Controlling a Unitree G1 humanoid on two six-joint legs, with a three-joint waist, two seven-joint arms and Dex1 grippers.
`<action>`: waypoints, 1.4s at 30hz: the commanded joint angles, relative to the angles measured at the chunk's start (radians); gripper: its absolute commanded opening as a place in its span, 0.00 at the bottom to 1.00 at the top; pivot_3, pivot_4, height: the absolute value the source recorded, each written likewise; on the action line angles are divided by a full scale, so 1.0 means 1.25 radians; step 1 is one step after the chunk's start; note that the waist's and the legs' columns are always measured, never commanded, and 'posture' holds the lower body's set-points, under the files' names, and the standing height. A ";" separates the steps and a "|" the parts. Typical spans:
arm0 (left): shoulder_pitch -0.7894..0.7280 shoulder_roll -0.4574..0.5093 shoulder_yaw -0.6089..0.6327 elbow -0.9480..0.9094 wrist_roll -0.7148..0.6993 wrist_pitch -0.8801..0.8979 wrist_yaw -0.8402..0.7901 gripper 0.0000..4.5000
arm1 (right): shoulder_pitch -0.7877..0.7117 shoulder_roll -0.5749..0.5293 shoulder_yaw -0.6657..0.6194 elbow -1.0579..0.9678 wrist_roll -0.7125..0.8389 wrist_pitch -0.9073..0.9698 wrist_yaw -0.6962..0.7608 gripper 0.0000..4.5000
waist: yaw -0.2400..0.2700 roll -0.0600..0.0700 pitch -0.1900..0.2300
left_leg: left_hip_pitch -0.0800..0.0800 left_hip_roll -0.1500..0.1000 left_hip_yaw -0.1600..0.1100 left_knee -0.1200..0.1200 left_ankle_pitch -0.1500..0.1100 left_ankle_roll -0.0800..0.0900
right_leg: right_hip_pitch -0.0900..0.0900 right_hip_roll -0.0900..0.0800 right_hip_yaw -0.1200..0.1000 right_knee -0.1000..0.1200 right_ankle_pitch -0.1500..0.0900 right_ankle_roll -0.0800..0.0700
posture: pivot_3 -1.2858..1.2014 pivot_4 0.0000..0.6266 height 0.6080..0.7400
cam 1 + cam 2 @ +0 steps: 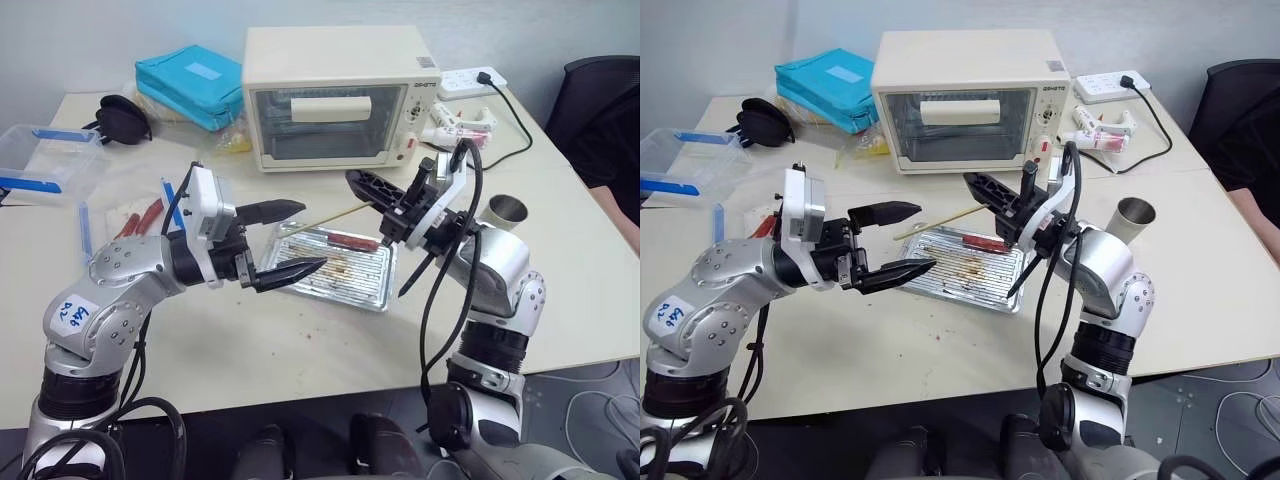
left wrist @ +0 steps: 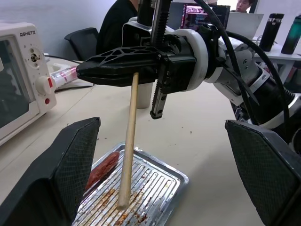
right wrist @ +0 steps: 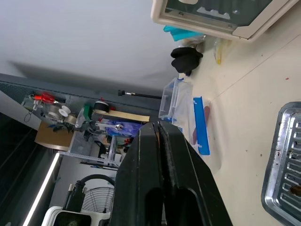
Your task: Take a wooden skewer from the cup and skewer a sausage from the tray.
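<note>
Left eye view: at frame centre, one sausage (image 1: 352, 240) is seen lying in the stained tray (image 1: 365, 290). The wooden skewer (image 1: 335, 214) is clamped by the right gripper (image 1: 368, 186), whose fingers are closed on it, while the left gripper (image 1: 290, 240) is spread wide, holding nothing. At right, the cup (image 1: 507, 211) is seen on the worktop (image 1: 300, 340).

Ahead of me on the pale tabletop (image 1: 300, 340) stands a cream toaster oven with a glass door (image 1: 340, 95). To my left of it lies a flat teal zip pouch (image 1: 190, 85), then a black cap-shaped object (image 1: 122, 118) and a clear plastic box with blue clips (image 1: 45, 158). A white power strip (image 1: 472, 80) sits behind the oven's right side.
</note>
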 commanded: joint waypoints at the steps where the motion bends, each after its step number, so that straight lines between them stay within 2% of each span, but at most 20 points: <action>1: 0.009 0.000 0.009 -0.024 -0.003 -0.013 -0.003 0.91 | -0.006 0.002 0.007 -0.015 0.019 -0.001 0.023 0.00 | 0.000 0.000 0.000 | 0.000 0.000 0.000 0.000 0.000 0.000 | 0.000 0.000 0.000 0.000 0.000 0.000 | 0.52 0.24 1.00; 9: 0.008 -0.010 -0.002 -0.019 0.013 -0.019 0.004 0.42 | -0.011 0.016 0.001 -0.029 0.019 -0.006 0.033 0.00 | 0.000 0.000 0.000 | 0.000 0.000 0.000 0.000 0.000 0.000 | 0.000 0.000 0.000 0.000 0.000 0.000 | 0.52 0.24 1.00; 22: -0.005 -0.036 -0.035 0.016 0.077 -0.063 0.001 0.42 | -0.019 0.030 -0.015 -0.048 0.019 -0.002 0.067 0.00 | 0.001 0.000 0.000 | 0.000 0.000 0.000 0.000 0.000 0.000 | 0.000 0.000 0.000 0.000 0.000 0.000 | 0.52 0.24 1.00; 36: -0.012 -0.061 -0.015 0.005 0.070 -0.057 0.034 0.42 | -0.010 0.012 -0.030 -0.028 0.019 -0.001 0.068 0.00 | 0.001 0.000 0.000 | 0.000 0.000 0.000 0.000 0.000 0.000 | 0.000 0.000 0.000 0.000 0.000 0.000 | 0.52 0.24 1.00; 39: -0.013 -0.067 -0.014 0.004 0.063 -0.054 0.042 0.29 | 0.002 0.008 -0.027 -0.024 0.019 0.003 0.065 0.00 | 0.001 0.000 0.000 | 0.000 0.000 0.000 0.000 0.000 0.000 | 0.000 0.000 0.000 0.000 0.000 0.000 | 0.52 0.24 1.00; 42: -0.016 -0.070 -0.011 0.004 0.058 -0.050 0.046 0.09 | 0.006 0.007 -0.027 -0.025 0.019 0.002 0.064 0.00 | 0.001 0.000 0.000 | 0.000 0.000 0.000 0.000 0.000 0.000 | 0.000 0.000 0.000 0.000 0.000 0.000 | 0.52 0.24 1.00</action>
